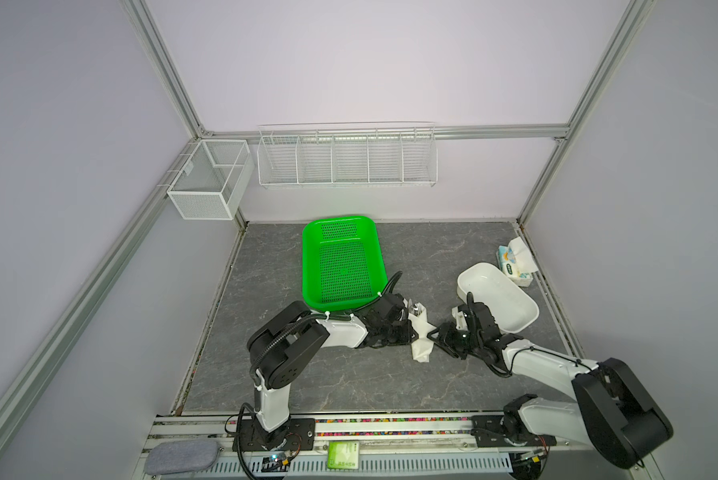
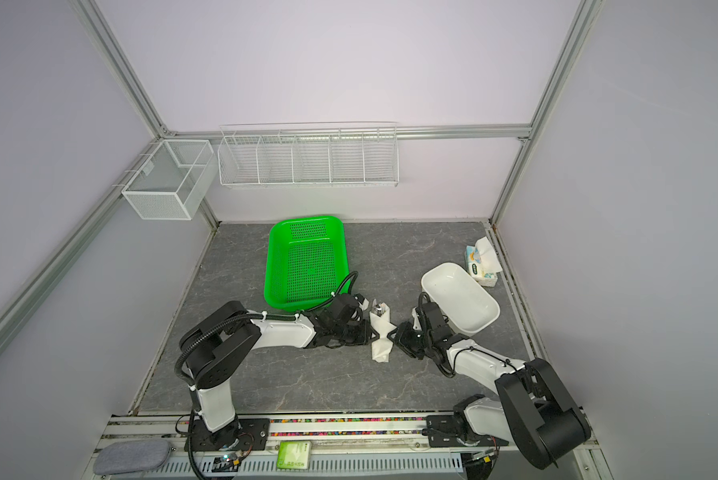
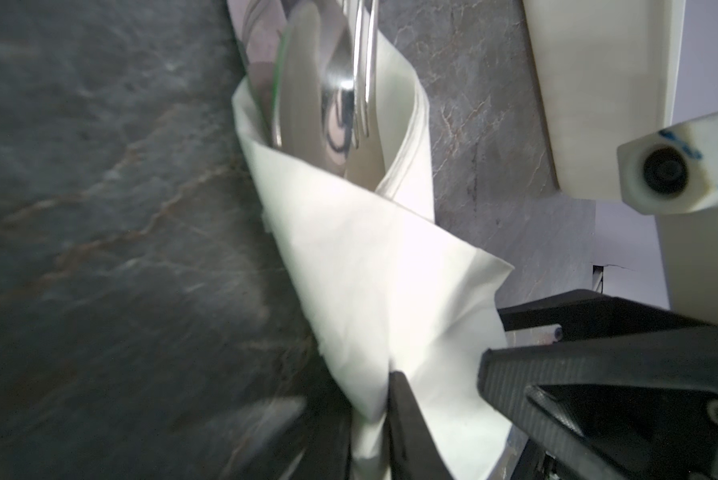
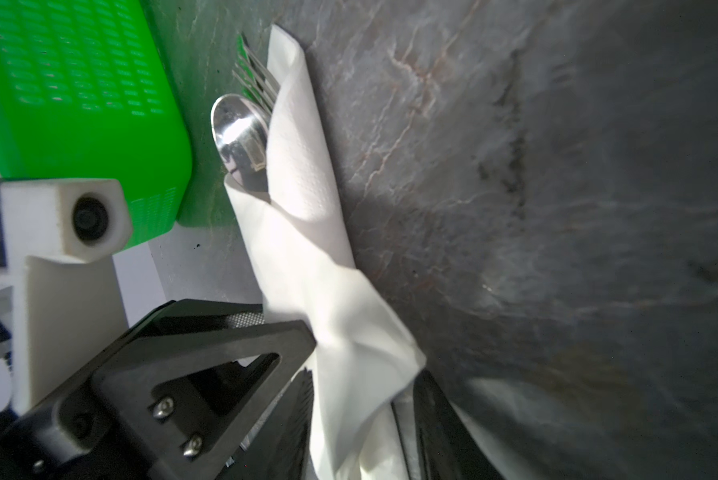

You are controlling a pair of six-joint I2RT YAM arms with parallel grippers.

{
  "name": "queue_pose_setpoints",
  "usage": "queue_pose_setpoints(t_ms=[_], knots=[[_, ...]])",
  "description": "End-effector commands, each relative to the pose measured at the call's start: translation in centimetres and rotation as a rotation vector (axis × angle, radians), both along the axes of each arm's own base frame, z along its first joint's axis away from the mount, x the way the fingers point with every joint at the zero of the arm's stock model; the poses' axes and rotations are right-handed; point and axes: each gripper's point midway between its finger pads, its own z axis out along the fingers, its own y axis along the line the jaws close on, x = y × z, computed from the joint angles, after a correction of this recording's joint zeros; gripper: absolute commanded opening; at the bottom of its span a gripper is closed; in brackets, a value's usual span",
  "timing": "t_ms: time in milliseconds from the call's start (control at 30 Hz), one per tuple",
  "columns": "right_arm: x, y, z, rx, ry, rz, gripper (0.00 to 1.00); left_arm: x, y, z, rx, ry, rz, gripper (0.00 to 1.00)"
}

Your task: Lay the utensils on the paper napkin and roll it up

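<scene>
Napkin [image 1: 420, 332] rolled round 3 utensils [image 1: 418, 308], lying on table [image 1: 349, 374] near basket [image 1: 340, 266], utensil heads poking from far end, left gripper [image 1: 409, 334] clamped on roll's middle, right gripper [image 1: 435, 332] jaws parted at loose flap

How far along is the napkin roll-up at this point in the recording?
Done: the utensils sit inside the paper napkin, already wrapped, heads poking out. In hand: the left gripper pinches the roll; the right gripper straddles it, grip unclear. Left, probably: tidying the loose handle end and letting go.
</scene>
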Motion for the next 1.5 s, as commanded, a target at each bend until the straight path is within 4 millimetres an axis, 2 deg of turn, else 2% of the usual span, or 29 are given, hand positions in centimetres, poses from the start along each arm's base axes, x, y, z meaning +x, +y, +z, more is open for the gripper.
queue_pose_setpoints(t_ms=[0, 167, 300, 500, 600, 700, 867, 1033, 1233, 1467], knots=[[0.3, 0.5, -0.1, 0.025, 0.012, -0.004, 0.43, -0.5, 0.9, -2.2, 0.069, 0.035, -0.006, 0.17], [0.7, 0.8, -0.7, 0.029, 0.018, -0.012, 0.41, -0.4, 0.9, -2.0, 0.065, 0.032, -0.003, 0.18], [0.8, 0.2, -1.3, -0.008, 0.030, -0.032, 0.27, -0.5, 0.8, -1.8, 0.057, 0.029, -0.005, 0.18], [0.3, -0.2, -1.7, -0.023, 0.036, -0.024, 0.15, -0.2, 1.0, -0.7, 0.021, 0.014, 0.021, 0.33], [0.4, -0.4, -1.5, -0.023, 0.032, -0.029, 0.14, 0.1, 1.1, -0.6, -0.004, 0.024, 0.036, 0.38], [0.2, -0.6, -1.6, -0.029, 0.037, -0.033, 0.13, 0.1, 1.2, -0.7, -0.002, 0.028, 0.037, 0.38], [0.1, -0.8, -1.5, -0.028, 0.031, -0.030, 0.13, -0.1, 1.3, -1.2, 0.013, 0.038, 0.036, 0.36], [0.2, -0.4, -0.9, -0.008, 0.009, -0.010, 0.15, -0.3, 0.9, -1.9, 0.011, 0.059, 0.018, 0.18], [0.7, 0.3, 0.0, 0.017, -0.016, 0.021, 0.24, -0.4, 0.7, -1.9, 0.012, 0.064, 0.006, 0.15], [0.5, 0.9, -0.5, 0.011, 0.001, 0.057, 0.33, -0.3, 0.4, -1.7, 0.004, 0.061, -0.001, 0.15]])
